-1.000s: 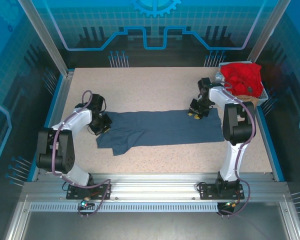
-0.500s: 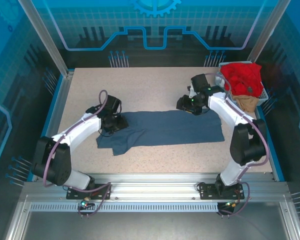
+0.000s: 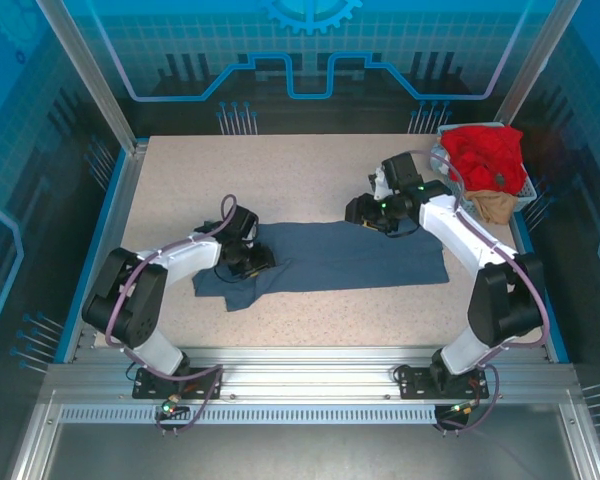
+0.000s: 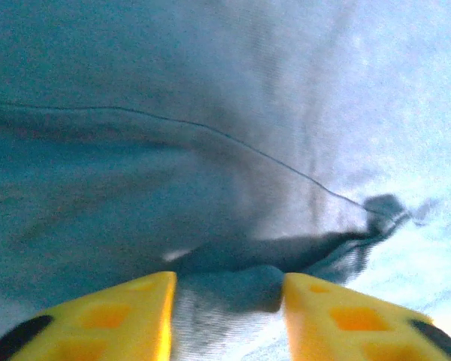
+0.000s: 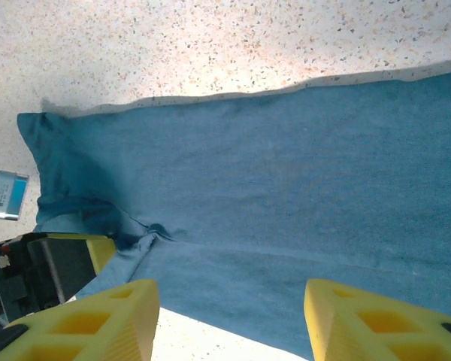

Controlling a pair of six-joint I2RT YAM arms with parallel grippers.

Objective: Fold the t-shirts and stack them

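Slate-blue t-shirt (image 3: pixel 350 255) lies in a long strip across the middle of the worktop (image 3: pixel 280 170). Left fingers (image 4: pixel 135 308) sit low and parted astride a cloth ridge near its left end, poised to pinch. Right fingers (image 5: pixel 98 316) hang open and empty over the far edge, probably for the next fold.

A large dark slate-blue cotton t-shirt (image 3: pixel 350 258) lies flat across the middle of the speckled tabletop (image 3: pixel 280 170), folded into a long band running left to right. Its right end is squared off; its left end is rumpled, with a loose flap spilling toward the near edge. At the far right corner, a bright red t-shirt (image 3: pixel 482 152) sits crumpled atop a tan one (image 3: pixel 495 205).
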